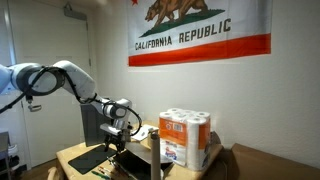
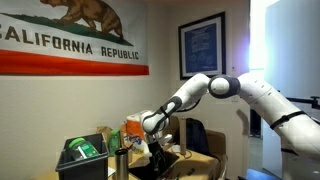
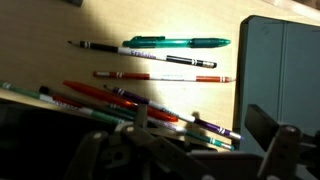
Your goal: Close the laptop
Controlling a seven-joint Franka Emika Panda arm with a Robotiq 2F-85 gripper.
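Note:
The laptop [image 1: 130,160] is a thin dark shape on the wooden table, just under my gripper [image 1: 122,130]; its hinge angle is hard to read in the dim light. In an exterior view my gripper [image 2: 155,138] hangs low over the dark laptop [image 2: 168,163]. In the wrist view my gripper [image 3: 203,125] has its fingers spread apart and holds nothing. They hover over pens on the table. A dark grey flat panel [image 3: 282,60] lies at the right; I cannot tell if it is the laptop.
A pack of paper rolls [image 1: 185,138] stands right of the gripper. A flat dark pad [image 1: 88,157] lies at the table's left. Several pens and pencils [image 3: 165,60] lie loose on the wood. A black bin with a green thing [image 2: 82,150] stands on the table.

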